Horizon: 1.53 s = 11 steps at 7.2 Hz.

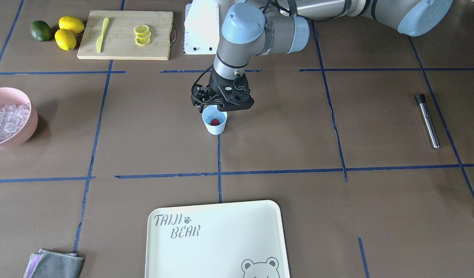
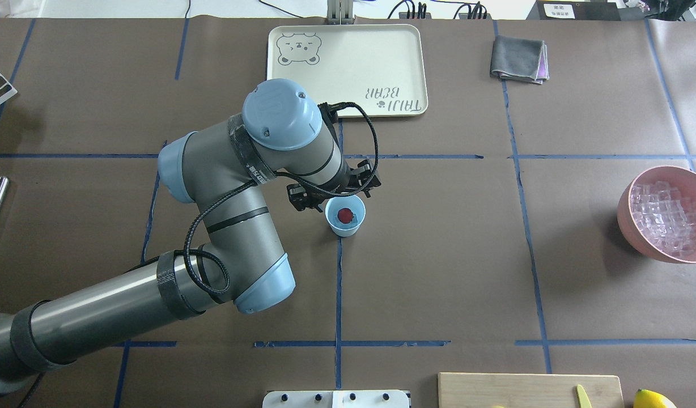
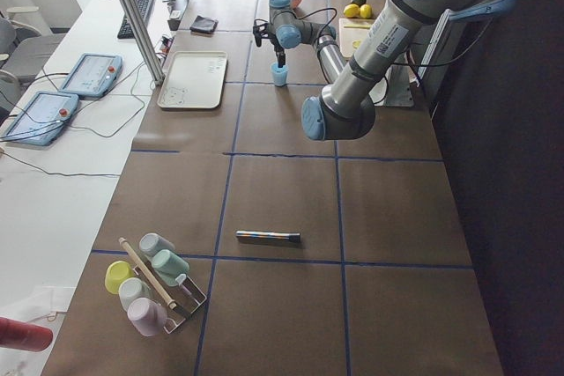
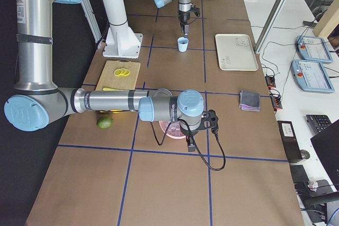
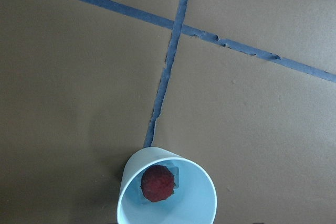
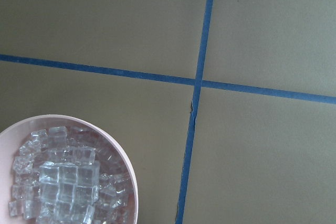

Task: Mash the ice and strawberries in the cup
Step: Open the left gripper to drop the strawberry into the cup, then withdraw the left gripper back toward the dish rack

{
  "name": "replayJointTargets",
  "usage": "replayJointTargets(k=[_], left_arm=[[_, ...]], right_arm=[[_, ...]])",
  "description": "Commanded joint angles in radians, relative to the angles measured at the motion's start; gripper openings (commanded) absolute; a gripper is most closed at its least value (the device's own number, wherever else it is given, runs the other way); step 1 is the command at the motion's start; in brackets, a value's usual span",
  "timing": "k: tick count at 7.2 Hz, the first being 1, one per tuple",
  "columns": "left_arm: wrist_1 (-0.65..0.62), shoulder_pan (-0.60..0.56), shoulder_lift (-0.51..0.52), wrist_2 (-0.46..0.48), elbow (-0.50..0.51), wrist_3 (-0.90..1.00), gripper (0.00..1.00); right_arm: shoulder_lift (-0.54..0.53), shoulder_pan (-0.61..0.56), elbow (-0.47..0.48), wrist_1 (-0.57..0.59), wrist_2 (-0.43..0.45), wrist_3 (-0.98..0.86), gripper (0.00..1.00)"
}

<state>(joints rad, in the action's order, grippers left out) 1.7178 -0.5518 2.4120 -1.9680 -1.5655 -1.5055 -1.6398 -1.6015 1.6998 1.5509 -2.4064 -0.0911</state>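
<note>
The pale-blue cup [image 1: 214, 126] stands upright at mid-table on a blue tape line; it also shows in the overhead view [image 2: 343, 229] and the left wrist view [image 5: 194, 205]. One red strawberry [image 1: 215, 122] [image 2: 344, 215] [image 5: 157, 183] lies in its bottom. My left gripper [image 1: 221, 108] [image 2: 336, 195] hovers just above the cup's rim, empty, its jaws apparently open. The ice [image 1: 7, 119] [image 2: 665, 218] [image 6: 68, 182] fills the pink bowl [image 1: 26, 133] [image 6: 128, 174]. My right gripper [image 4: 190, 142] hangs beside the bowl; I cannot tell its state.
A steel rod with a black tip [image 1: 427, 120] lies on my left side. A cream bear tray [image 1: 217, 239] sits at the far edge, a grey cloth [image 1: 53, 264] beside it. A cutting board [image 1: 125, 50] holds lemon slices and a knife, with lemons and an avocado [image 1: 41, 31] nearby.
</note>
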Motion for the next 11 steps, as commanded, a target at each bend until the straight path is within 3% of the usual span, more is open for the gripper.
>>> replayJointTargets(k=[1,4,7,9,11], left_arm=[[-0.009,-0.049,-0.022,-0.008,-0.005,0.010,1.00],[-0.018,-0.196,-0.163,-0.148,-0.049,0.241,1.00],[-0.020,-0.440,-0.422,-0.325,-0.183,0.581,1.00],[-0.018,-0.563,-0.641,-0.333,-0.260,0.846,1.00],[-0.001,-0.605,-0.790,-0.327,-0.271,1.023,1.00]], right_arm=[[0.000,0.000,-0.006,0.000,0.003,-0.002,1.00],[-0.002,0.002,-0.017,0.000,0.001,-0.002,1.00],[-0.005,0.000,-0.019,0.003,-0.003,0.005,1.00],[-0.003,0.002,-0.017,0.003,-0.007,0.005,1.00],[0.002,0.002,-0.012,0.002,-0.005,0.005,1.00]])
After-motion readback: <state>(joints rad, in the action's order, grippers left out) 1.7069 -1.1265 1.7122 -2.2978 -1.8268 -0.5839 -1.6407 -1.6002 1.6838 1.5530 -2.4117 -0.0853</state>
